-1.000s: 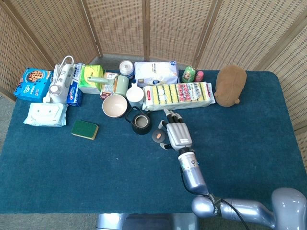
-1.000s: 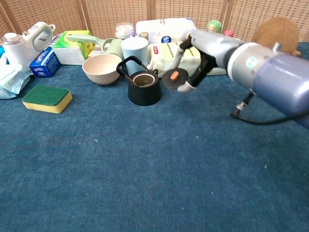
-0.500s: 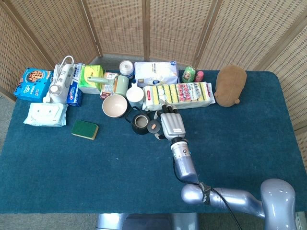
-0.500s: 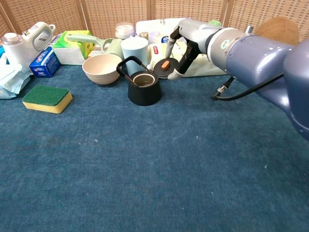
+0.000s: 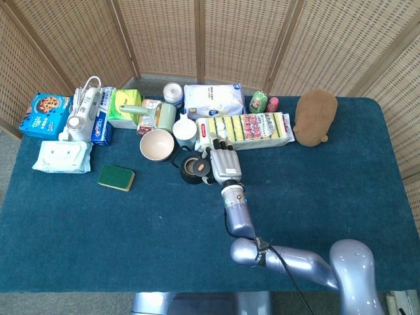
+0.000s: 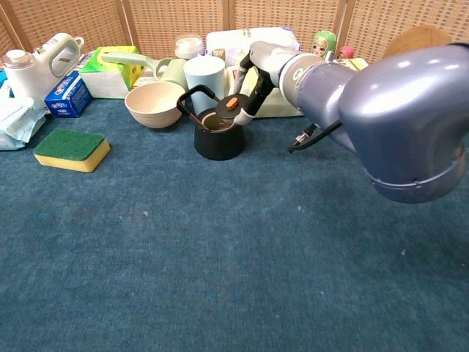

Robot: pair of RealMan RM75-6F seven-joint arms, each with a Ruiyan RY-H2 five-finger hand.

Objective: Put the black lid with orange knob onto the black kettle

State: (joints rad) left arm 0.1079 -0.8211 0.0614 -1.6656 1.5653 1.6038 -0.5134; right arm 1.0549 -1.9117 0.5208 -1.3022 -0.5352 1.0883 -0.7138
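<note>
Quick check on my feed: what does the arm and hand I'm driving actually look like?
Only the right arm shows: glossy silver-blue rounded shells, a small round teal mark near the wrist, and a thin black cable running alongside. The right hand has a light grey, ribbed metallic back with black finger segments and pale tips. No sleeve or cover.

kettle [image 6: 218, 139] matt blk; arm [image 6: 396, 103] glossy metal; table [image 6: 220, 257] blue cloth; screen [image 5: 197, 33] wicker
</note>
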